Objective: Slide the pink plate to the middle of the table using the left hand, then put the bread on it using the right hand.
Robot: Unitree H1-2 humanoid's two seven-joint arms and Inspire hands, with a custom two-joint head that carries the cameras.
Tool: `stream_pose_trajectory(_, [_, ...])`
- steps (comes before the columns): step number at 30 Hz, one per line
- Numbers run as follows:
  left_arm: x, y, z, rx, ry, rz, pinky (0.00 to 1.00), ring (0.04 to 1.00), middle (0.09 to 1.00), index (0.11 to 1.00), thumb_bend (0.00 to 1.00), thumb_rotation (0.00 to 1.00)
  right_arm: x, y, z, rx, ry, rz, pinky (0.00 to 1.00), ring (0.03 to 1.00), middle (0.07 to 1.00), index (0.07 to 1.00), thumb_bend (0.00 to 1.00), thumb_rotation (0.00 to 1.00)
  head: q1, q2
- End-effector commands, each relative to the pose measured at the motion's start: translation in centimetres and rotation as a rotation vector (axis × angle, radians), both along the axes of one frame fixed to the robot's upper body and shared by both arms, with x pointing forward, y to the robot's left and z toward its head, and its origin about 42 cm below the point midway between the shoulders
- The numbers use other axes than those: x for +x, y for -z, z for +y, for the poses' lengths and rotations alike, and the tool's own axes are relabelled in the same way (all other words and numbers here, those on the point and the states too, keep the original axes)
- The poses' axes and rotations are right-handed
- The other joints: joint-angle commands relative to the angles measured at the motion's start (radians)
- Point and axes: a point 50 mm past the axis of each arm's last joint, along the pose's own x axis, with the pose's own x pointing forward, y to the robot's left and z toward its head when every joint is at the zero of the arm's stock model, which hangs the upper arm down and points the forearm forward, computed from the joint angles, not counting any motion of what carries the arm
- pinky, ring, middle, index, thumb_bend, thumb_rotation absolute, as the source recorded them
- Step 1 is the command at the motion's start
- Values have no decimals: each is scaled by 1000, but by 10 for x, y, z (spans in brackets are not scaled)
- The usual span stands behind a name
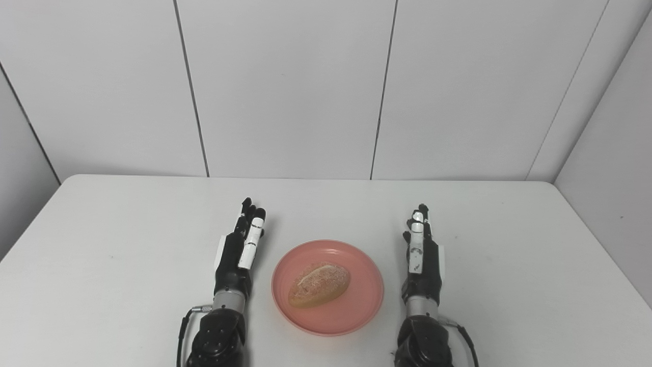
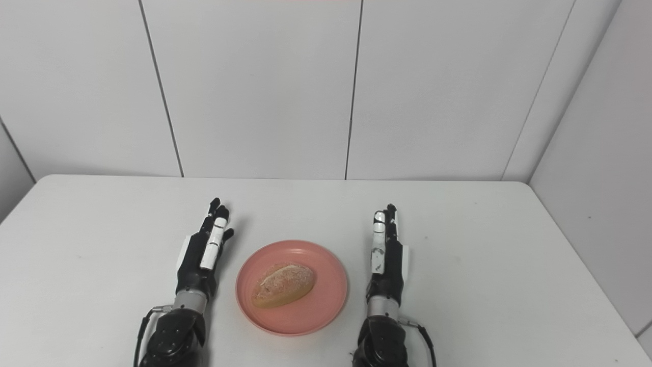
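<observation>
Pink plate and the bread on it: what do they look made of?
Pink plate: likely plastic or melamine, smooth with a soft, low sheen and an even salmon colour; glazed ceramic can't be excluded. Bread: a golden-brown oval roll with a rough, pale-dusted crust; real or replica can't be told.

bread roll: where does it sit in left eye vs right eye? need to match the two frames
Left eye view: bread lies on the pink plate, well below and very slightly left of picture centre.
Right eye view: same bread on the plate, lower and left of centre.
Shared landmark: the plate lies between the left hand and the right hand, both open, in each view.
</observation>
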Motion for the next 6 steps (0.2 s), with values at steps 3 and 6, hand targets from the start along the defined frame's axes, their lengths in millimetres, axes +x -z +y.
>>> stream_pose_trajectory(3, [4,-17,-14,-23,-33,-80,1000,1000,999,999,627,865,-3,7,-3,0,-4,21,936,941,958,952,796,1000,24,5])
stream_pose_trajectory(6, [3,-17,-19,-30,-47,-75,1000,1000,1000,1000,603,882,-5,8,-8,-32,-9,17,946,947,956,938,780,1000,53,8])
